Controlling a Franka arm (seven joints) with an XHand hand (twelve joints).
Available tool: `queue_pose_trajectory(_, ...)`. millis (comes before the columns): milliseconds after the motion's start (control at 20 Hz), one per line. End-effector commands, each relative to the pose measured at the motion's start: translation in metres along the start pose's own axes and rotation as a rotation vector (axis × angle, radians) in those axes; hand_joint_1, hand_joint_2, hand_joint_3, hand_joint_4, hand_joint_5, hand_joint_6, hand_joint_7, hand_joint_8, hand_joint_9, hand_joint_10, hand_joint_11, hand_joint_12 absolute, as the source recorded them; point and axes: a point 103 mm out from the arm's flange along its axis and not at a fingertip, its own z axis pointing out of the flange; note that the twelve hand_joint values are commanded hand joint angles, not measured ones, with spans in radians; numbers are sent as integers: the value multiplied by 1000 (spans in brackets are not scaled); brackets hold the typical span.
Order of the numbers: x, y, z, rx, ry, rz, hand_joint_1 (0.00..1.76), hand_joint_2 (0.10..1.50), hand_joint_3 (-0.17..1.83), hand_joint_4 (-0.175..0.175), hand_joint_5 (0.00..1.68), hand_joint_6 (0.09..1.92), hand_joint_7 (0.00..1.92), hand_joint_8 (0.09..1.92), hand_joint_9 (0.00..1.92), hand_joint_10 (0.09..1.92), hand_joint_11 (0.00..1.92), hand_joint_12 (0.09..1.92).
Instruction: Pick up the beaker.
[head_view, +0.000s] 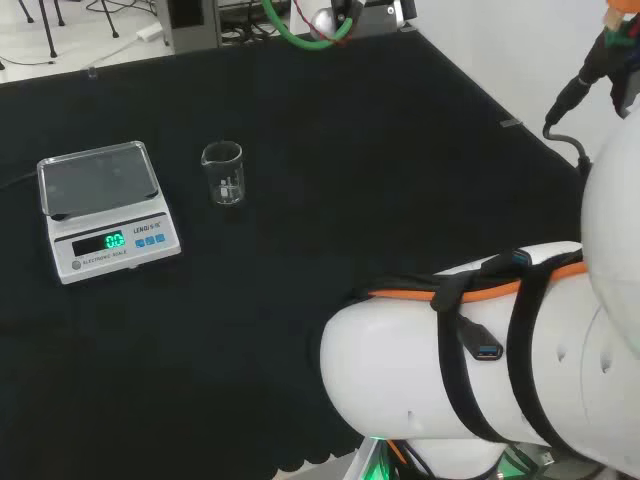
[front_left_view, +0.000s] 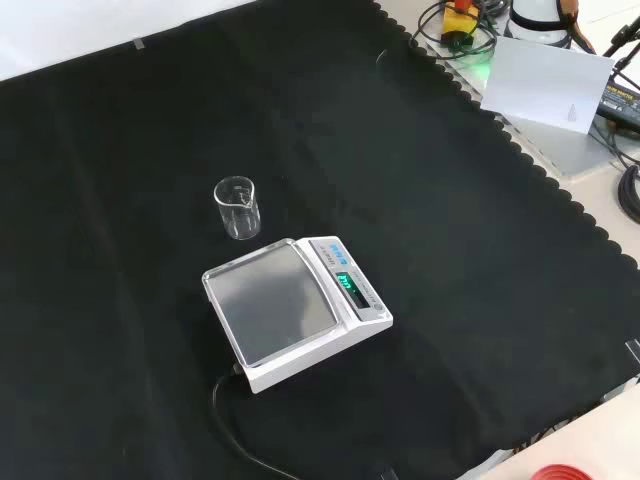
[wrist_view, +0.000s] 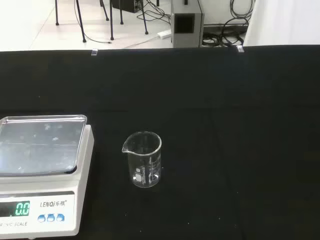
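Note:
A small clear glass beaker (head_view: 223, 173) stands upright on the black cloth, just to the right of the scale in the head view. In the front view the beaker (front_left_view: 237, 207) sits just beyond the scale's far corner. The wrist view looks at the beaker (wrist_view: 143, 159) from some way off; it looks empty, with its spout turned toward the scale. Nothing touches it.
A white digital scale (head_view: 105, 207) with a steel pan stands beside the beaker, its display lit; the scale (front_left_view: 295, 306) has a cable trailing toward the front edge. The arm's white links (head_view: 480, 360) sit at the head view's lower right. Cables and gear lie past the cloth's scalloped edge (front_left_view: 500, 130).

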Motion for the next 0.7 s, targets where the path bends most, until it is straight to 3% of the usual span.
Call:
queue_pose_trajectory(50, 0, -149, -150, 92, -75, 36, 485, 771, 163, -20, 397, 542, 531, 659, 456, 783, 142, 1465)
queue_pose_trajectory(150, 1, -162, -164, 96, -86, 37, 503, 774, 145, -17, 397, 431, 479, 672, 413, 804, 110, 1482)
queue_pose_trajectory(350, 1, -154, -162, 64, -91, 42, 509, 776, 135, -16, 403, 384, 463, 680, 401, 812, 101, 1486)
queue_pose_trajectory(550, -6, -117, -139, 102, -62, 52, 525, 765, 125, -11, 401, 371, 473, 682, 431, 812, 112, 1487)
queue_pose_trajectory(700, 19, -64, -111, 153, -37, 45, 539, 756, 119, -7, 394, 362, 474, 680, 443, 806, 117, 1486)
